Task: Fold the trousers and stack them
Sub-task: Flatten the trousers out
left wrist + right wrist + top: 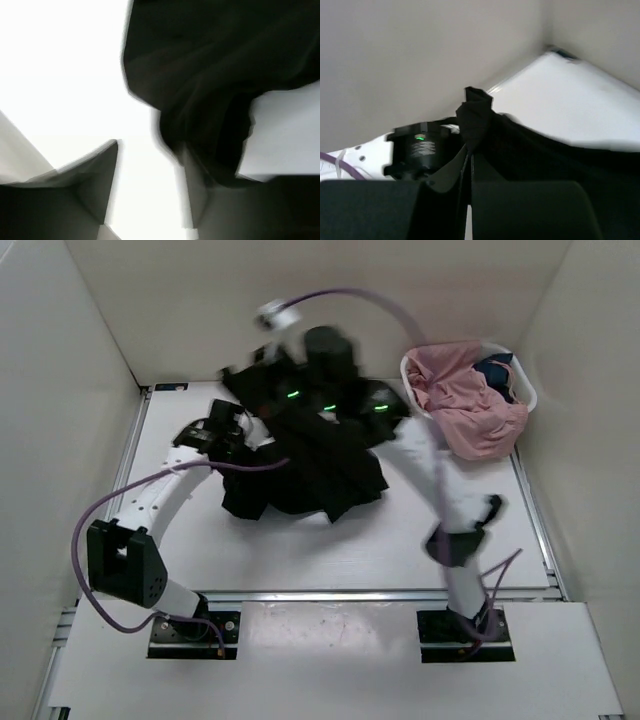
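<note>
Your right gripper [470, 152] is clamped on a raised fold of the soft black long-legged trousers [310, 455], which hang down onto the white table [300, 550]. Your left gripper [147, 165], jaws apart, sits at their left edge, with cloth lying over one jaw.

Free table [350, 560] nearside; trousers [310, 465] central, basket [530, 392] far-right.

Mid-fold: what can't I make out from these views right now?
Top view: right gripper lost against the lifted black trousers.
Left wrist view: motion blur; left gripper touching trousers or not, unclear.
Right wrist view: trousers cut off by frame's edge.
</note>
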You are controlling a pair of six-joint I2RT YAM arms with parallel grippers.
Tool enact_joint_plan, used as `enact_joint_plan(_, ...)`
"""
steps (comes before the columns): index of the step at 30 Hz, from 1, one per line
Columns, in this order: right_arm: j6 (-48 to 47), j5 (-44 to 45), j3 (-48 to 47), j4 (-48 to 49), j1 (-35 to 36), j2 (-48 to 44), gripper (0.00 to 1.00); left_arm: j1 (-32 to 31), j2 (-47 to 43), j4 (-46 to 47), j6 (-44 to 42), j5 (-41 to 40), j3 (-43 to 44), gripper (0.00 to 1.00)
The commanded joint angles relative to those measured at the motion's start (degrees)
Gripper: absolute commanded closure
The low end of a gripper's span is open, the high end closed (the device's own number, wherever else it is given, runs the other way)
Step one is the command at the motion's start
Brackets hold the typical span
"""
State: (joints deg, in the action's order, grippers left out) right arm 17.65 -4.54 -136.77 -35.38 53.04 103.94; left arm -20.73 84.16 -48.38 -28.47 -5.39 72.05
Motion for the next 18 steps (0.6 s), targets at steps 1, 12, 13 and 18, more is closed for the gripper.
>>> enact_joint_plan(1, -8.43, -9.08, -20.82, -17.71, 9.01, 15.75, 1.00, 11.36, -1.19, -1.72, 2.72, 2.38, 4.41, 0.28)
enact_joint_plan(12, -12.38, -3.30, 8.16, -10.26, 11.30, 5.50, 0.20, 40.41, -5.41, -3.65, 5.09, 3.97, 1.43, 0.00)
enact_joint_plan(13, -11.51, -3.29, 12.01, -8.24, 10.17, 3.31, 0.20, 40.94, -6.28, -3.65, 5.09, 4.50, 1.43, 0.00)
enact_joint_plan(18, 1.23, -1.54, 40.59, 8.90, -0.55, -14.80, 0.20, 40.95, -7.34, -3.65, 5.09, 6.17, 1.33, 0.00)
